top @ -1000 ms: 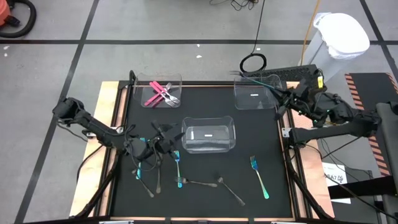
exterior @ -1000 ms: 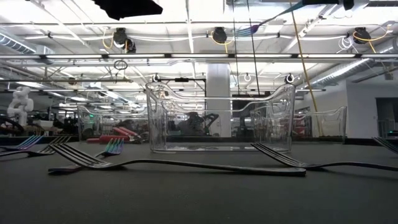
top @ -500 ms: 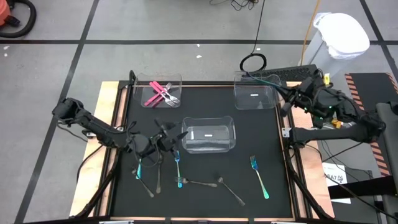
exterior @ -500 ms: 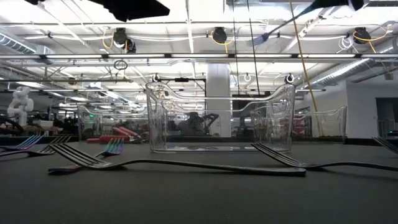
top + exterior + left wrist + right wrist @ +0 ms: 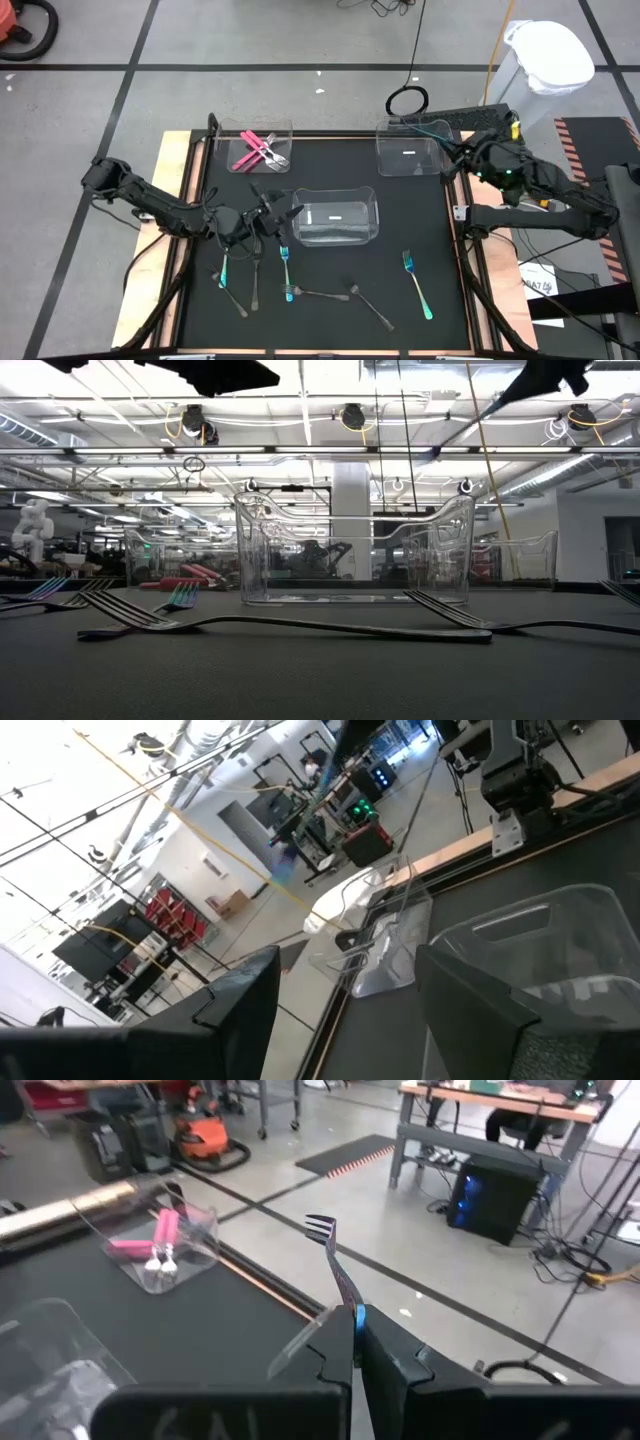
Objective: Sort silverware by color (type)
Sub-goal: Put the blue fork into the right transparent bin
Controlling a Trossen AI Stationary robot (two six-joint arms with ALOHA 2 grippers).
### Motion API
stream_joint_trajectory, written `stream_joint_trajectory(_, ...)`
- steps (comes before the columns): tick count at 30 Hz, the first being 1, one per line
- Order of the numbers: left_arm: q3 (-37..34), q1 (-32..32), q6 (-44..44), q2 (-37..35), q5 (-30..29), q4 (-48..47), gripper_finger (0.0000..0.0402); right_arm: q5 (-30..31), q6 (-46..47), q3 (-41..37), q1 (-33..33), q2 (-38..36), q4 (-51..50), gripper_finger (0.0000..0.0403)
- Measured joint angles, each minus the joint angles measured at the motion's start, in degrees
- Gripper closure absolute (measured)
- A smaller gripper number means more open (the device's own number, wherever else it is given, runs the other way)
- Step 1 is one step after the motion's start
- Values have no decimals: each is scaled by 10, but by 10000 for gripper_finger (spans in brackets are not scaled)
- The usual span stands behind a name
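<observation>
Black matting covers your table, framed in pale wood, and the loose silverware lies along the lower part of the overhead frame. Nearest the bottom edge you have a teal fork at lower right, two grey metal pieces at lower centre, a small blue-teal fork just left of them, and a cluster of mixed pieces at lower left. Just above that cluster, left of centre, your left gripper hovers over the mat with its fingers spread apart and nothing between them, close to the left wall of the middle clear bin; its own camera shows the two dark fingers wide apart with that bin ahead. Farther up, at the upper left of the mat, a second clear bin holds the pink-handled pieces. At the upper right a third bin sits by the mat's corner, and your right gripper hangs at its right edge, clamped on an iridescent fork whose tines point away from the wrist, the handle pinched between the closed fingers. From table height the same fork shows high at the upper right, above the bins. You will find no readable brand or lettering on any of the silverware in these views.
</observation>
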Motion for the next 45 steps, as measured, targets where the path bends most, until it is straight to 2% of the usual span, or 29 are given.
stream_joint_trajectory(4,0,0,4,-12,4,-9,169,0,-6,-31,-20,0,15,399)
stream_joint_trajectory(8,0,0,-18,-30,20,-70,169,-6,-7,-41,-45,0,17,399)
stream_joint_trajectory(15,0,4,-140,-89,190,-258,169,-75,-22,-43,-91,3,64,399)
stream_joint_trajectory(20,0,4,-235,-126,223,-355,169,-110,-40,-45,-130,13,69,399)
stream_joint_trajectory(26,0,4,-347,-153,287,-475,169,-139,-53,-123,-171,12,143,399)
stream_joint_trajectory(33,0,0,-453,-158,310,-561,169,-177,-80,-162,-236,-1,165,399)
stream_joint_trajectory(39,-4,-18,-493,-158,309,-561,169,-239,-95,-162,-297,-33,158,399)
stream_joint_trajectory(45,-5,-35,-522,-158,297,-560,169,-313,-97,-180,-352,-33,139,399)
